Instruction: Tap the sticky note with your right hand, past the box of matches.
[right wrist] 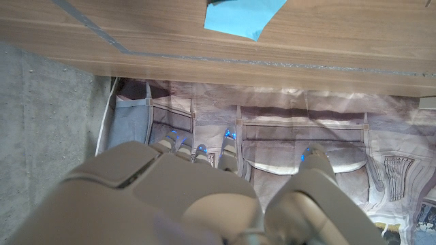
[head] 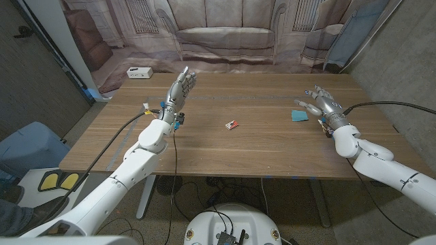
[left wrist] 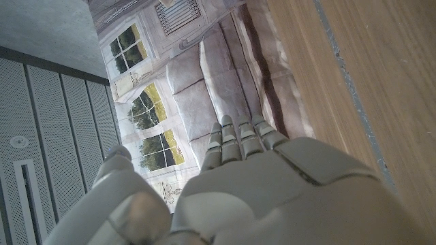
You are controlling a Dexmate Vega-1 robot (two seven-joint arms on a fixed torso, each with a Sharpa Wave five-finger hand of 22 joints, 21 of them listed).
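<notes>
One blue sticky note (head: pixel 299 116), square, lying on the desk (head: pixel 225 150) well right of the single matchbox (head: pixel 233 124). Right robot hand (head: pixel 321 103) beside the note, fingers spread, empty. Left robot hand (head: pixel 180 87) released too.

The left hand (left wrist: pixel 259 184) reaches out with fingers (left wrist: pixel 231 143) straight and together, holding nothing. Beyond it hangs a printed sofa backdrop (left wrist: pixel 197 75), beside the wooden table (left wrist: pixel 347 61).

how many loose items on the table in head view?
3: a box of matches near the middle, a blue sticky note beside the right hand, and a white box at the far left corner.
</notes>
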